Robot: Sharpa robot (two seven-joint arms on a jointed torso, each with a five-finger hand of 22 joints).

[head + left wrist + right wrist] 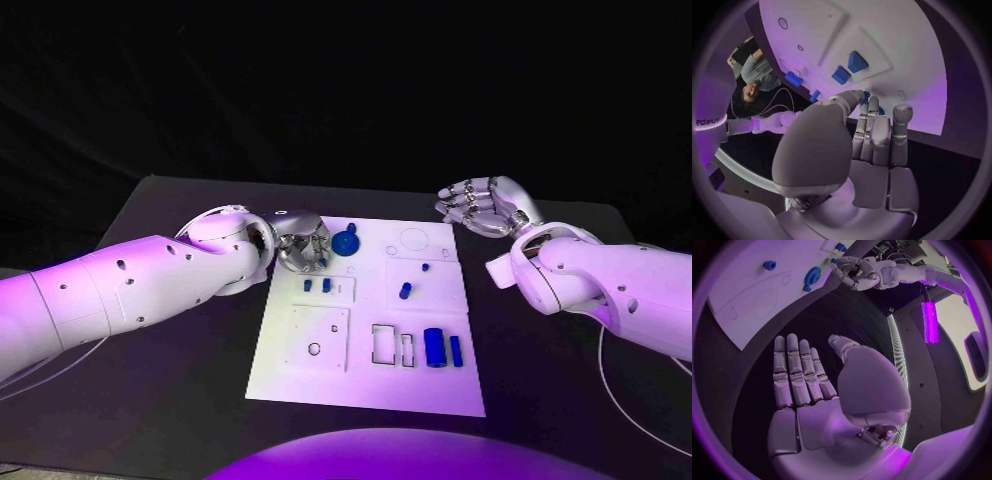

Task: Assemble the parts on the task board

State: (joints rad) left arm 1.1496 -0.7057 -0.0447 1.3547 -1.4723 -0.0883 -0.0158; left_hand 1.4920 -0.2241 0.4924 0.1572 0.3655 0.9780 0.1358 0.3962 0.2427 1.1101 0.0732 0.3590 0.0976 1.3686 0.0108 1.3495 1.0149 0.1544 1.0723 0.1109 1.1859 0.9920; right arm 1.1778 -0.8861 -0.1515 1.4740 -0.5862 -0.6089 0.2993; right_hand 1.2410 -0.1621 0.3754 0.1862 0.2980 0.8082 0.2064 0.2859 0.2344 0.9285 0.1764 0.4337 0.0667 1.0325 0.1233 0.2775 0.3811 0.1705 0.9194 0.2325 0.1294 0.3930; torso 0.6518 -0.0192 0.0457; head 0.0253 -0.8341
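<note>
The white task board (368, 385) lies in the middle of the table. Near its far left corner is a blue round part (346, 240), and my left hand (303, 245) pinches something else between thumb and fingertips (870, 102); blue shows between them in the left wrist view. The right wrist view has the same part (812, 276) beside my left hand (857, 272). My right hand (483, 205) hovers off the board's far right corner, fingers (795, 372) straight, palm empty.
Two small blue pieces (316, 285) stand in a left block of the board. A small blue peg (405, 291) sits mid-board. Two upright blue blocks (444, 348) stand beside an empty frame (392, 345) near the front. An empty circle outline (414, 238) marks the far right.
</note>
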